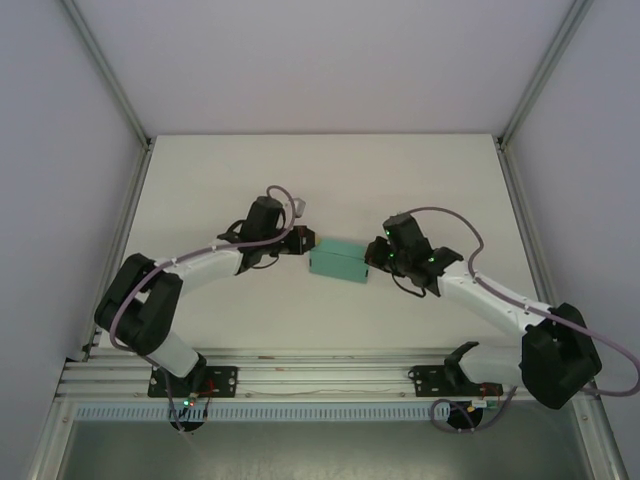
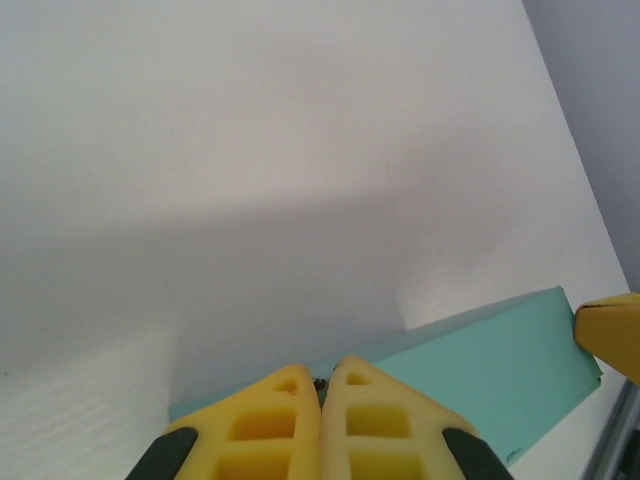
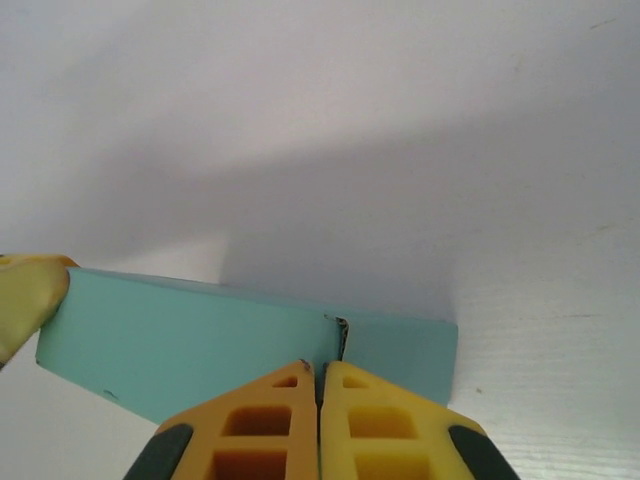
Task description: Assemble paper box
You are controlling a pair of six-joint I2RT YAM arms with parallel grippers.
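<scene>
Yellow fingers (image 2: 270, 425) of the left gripper (image 2: 320, 378) are pressing flat against each other, with no gap showing between the tips. They are meeting right at the upper edge of the paper box (image 2: 480, 370), where a small dark speck is sitting between the tips. Whether a sliver of card is being pinched there cannot be told. The right gripper (image 3: 320, 372) is closing the same way, its fingers (image 3: 385, 425) touching along their whole length, tips resting against the box's top edge beside a short dark seam (image 3: 341, 335) in the card.

From above, the teal box (image 1: 337, 262) is sitting at the middle of the white table (image 1: 330, 180), folded into a small flat rectangular block. Its long side is running left to right, with the left end a little farther than the right. The left gripper (image 1: 303, 241) is reaching in at the left end and the right gripper (image 1: 373, 256) at the right end, so the box is lying between the two. Each wrist camera is also catching one yellow fingertip of the opposite gripper at the box's other end.
</scene>
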